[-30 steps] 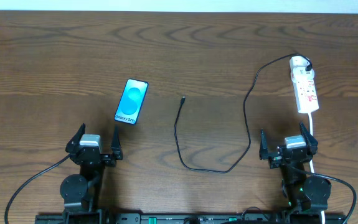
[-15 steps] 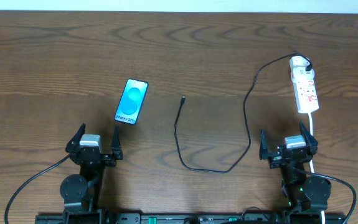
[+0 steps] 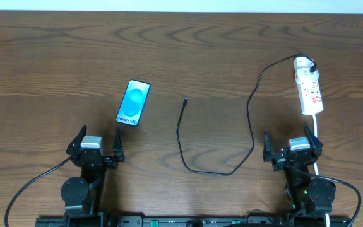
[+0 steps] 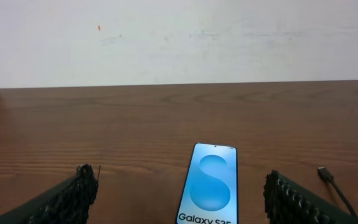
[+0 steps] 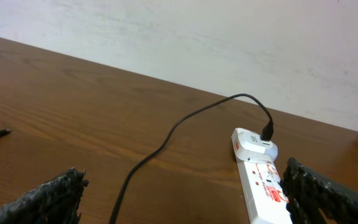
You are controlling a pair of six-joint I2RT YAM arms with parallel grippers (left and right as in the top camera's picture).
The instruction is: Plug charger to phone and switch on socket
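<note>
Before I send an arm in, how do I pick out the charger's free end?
On the wooden table, look between the blue-screened phone at left and the white socket at right. The charger, a thin black cable, ends in a plug tip just right of the phone, unlike the socket's thick white cord.

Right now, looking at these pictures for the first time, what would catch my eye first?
The phone with its bright blue screen lies left of centre on the wooden table. A thin black charger loops from the white socket at far right to a free tip mid-table. The left gripper and right gripper sit open at the near edge.
</note>
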